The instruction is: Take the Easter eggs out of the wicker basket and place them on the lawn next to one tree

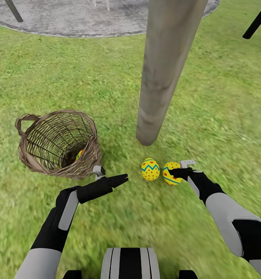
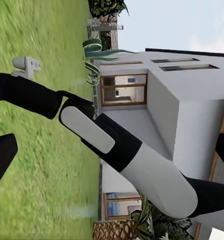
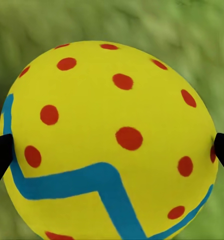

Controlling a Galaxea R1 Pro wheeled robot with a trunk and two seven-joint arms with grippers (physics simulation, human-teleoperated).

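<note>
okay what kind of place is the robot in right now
Most likely a home garden or backyard. Green lawn covers the ground, a thick tree trunk rises from it, a grey paved patio lies beyond, and the left wrist view shows a white house with potted plants.

Daylight, open garden. I see a grey paved patio [image 1: 87,19] at the far edge of the grass, dark slanted legs or poles on it. Left wrist view: white house [image 2: 161,100] with wood-framed windows [image 2: 124,90], pale blue sky [image 2: 181,22], leafy plants [image 2: 99,50].
</note>
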